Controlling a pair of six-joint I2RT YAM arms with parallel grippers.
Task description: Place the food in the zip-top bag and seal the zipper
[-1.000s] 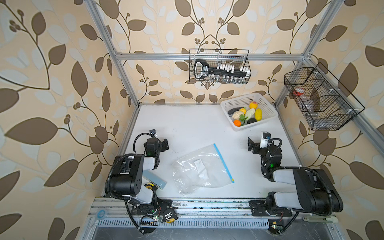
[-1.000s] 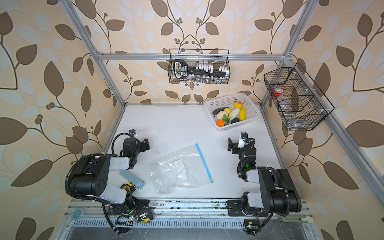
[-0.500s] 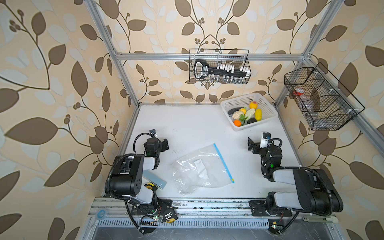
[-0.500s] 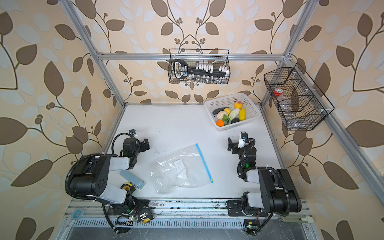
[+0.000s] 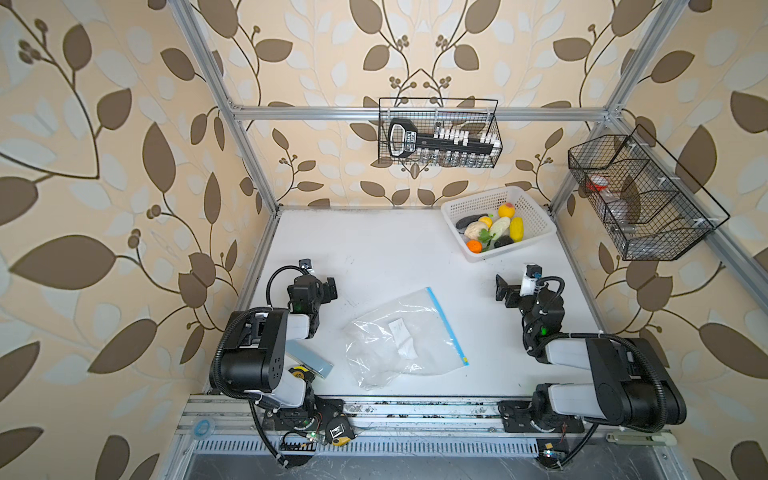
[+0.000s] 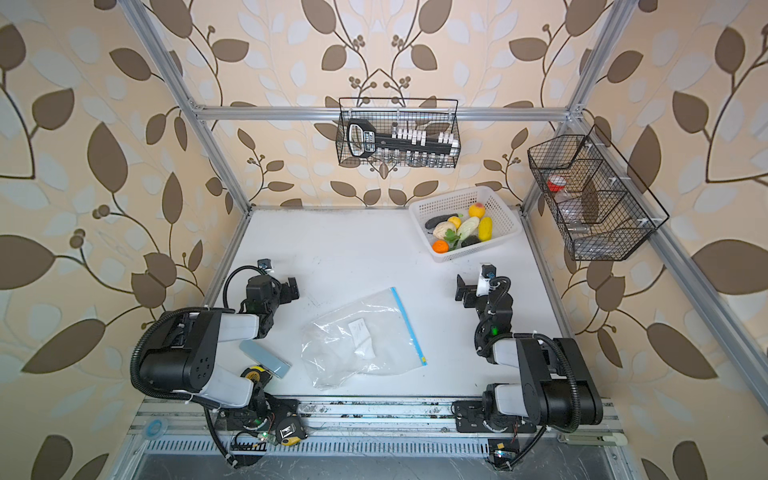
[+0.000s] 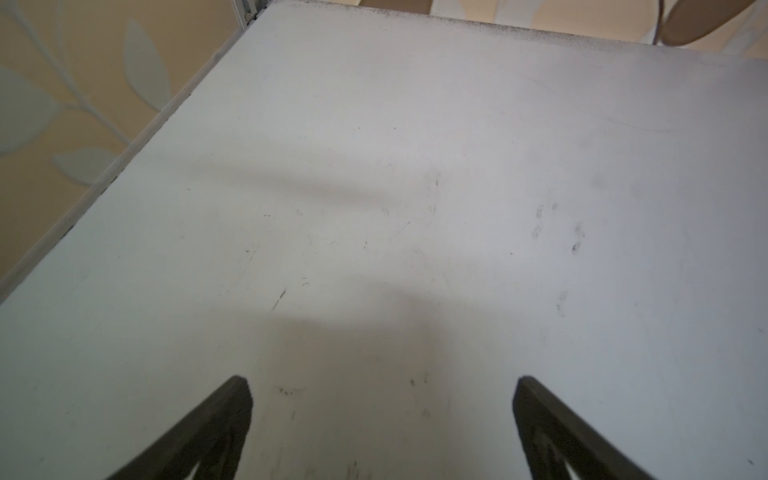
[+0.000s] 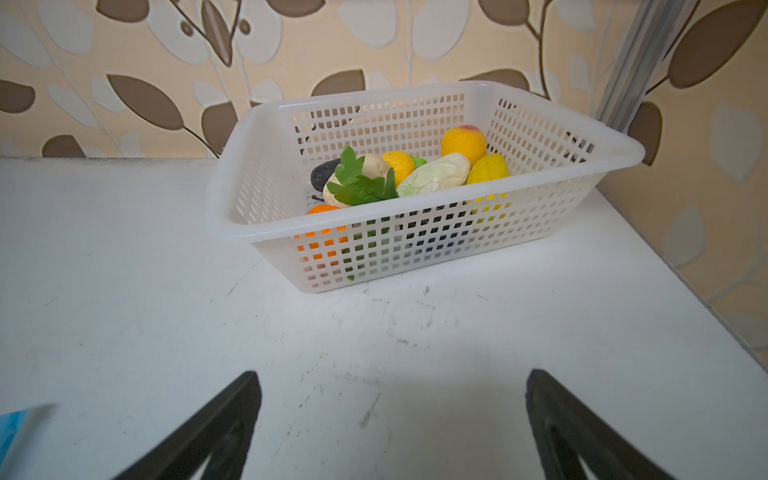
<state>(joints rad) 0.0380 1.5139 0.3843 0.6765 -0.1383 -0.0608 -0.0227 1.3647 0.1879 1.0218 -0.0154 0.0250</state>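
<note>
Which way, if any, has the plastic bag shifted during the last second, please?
No. The bag lies where it was in both top views: its blue strip keeps the same gap to the white basket.

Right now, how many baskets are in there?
3: a black wire basket hanging at the back, a second wire basket hanging on the right, and a white plastic basket holding toy food at the table's far right corner.
</note>
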